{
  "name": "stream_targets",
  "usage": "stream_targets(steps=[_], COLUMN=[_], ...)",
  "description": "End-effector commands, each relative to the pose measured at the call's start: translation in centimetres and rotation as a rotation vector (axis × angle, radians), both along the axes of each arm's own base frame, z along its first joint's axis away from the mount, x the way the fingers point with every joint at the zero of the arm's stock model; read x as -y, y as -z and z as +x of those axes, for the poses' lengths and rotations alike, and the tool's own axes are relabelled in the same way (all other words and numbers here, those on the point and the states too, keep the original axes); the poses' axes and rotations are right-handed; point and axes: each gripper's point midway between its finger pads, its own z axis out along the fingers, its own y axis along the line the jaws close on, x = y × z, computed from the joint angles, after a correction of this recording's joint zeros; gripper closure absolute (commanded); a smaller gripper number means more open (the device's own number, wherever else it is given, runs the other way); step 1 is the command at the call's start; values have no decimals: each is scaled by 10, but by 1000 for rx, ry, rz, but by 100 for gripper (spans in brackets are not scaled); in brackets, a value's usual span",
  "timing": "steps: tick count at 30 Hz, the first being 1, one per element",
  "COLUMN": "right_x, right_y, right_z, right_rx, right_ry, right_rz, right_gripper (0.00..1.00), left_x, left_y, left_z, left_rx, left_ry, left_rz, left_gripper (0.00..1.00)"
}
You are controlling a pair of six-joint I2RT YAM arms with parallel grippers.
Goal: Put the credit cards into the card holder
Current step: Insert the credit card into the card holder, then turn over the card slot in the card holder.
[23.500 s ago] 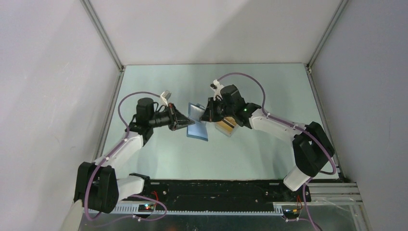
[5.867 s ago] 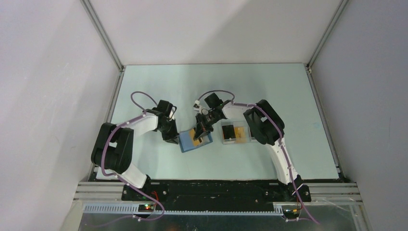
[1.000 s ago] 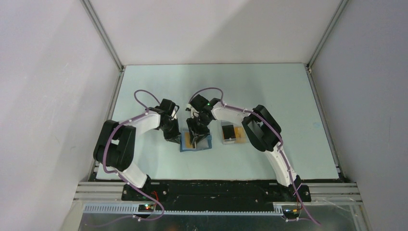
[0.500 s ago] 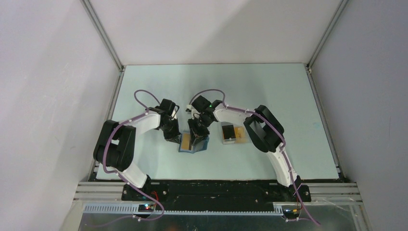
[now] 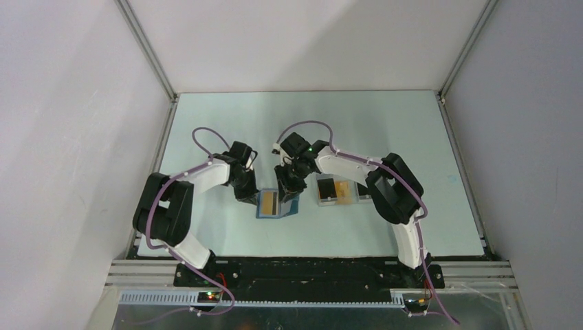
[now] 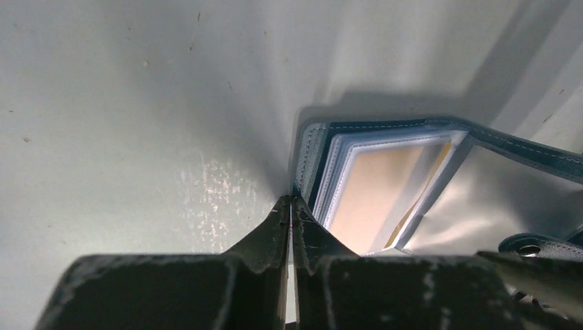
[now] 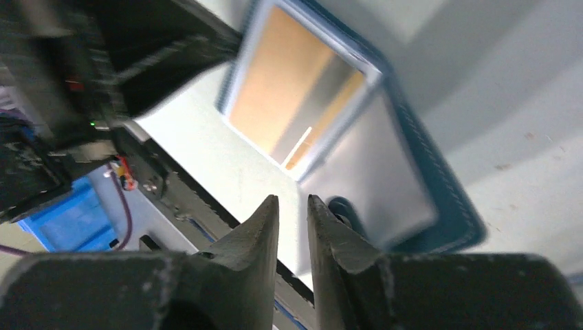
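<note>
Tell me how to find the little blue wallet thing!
Look at the pale green table, near its front middle, where the left gripper and right gripper nearly meet. The card holder lies open there like a tiny book. It is blue with a yellow-orange card showing inside, while the tray to its right is clear plastic.

Soft, even light; right wrist view blurs the card holder (image 7: 385, 172).
</note>
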Motion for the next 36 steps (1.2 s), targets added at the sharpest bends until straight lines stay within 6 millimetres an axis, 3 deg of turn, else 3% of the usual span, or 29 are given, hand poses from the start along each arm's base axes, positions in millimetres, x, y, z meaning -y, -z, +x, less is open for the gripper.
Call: stream_targets(steps=[1,7,11,24,36], right_x=[28,34,31,31,38], right_y=[20,44,47,49,53], right_z=[0,-9,-11,-12,-11], right_rx=[-43,-122,-143,-161,-185], right_ry=[53,50,50,50,71], right_rz=[-103,-147,-139,-127,-133], right_gripper=[77,89,92,96,100], left_x=[9,22,34,47,28], left_y=[-24,-67,-79,-50,-26], left_z=[12,21,19,11,11], left_rx=[79,162,162,88,92], left_ry=[3,-27,-16,9,-13], left_rz=[-48,-188,-264,-285,-154], left_gripper=[90,78,73,71,64])
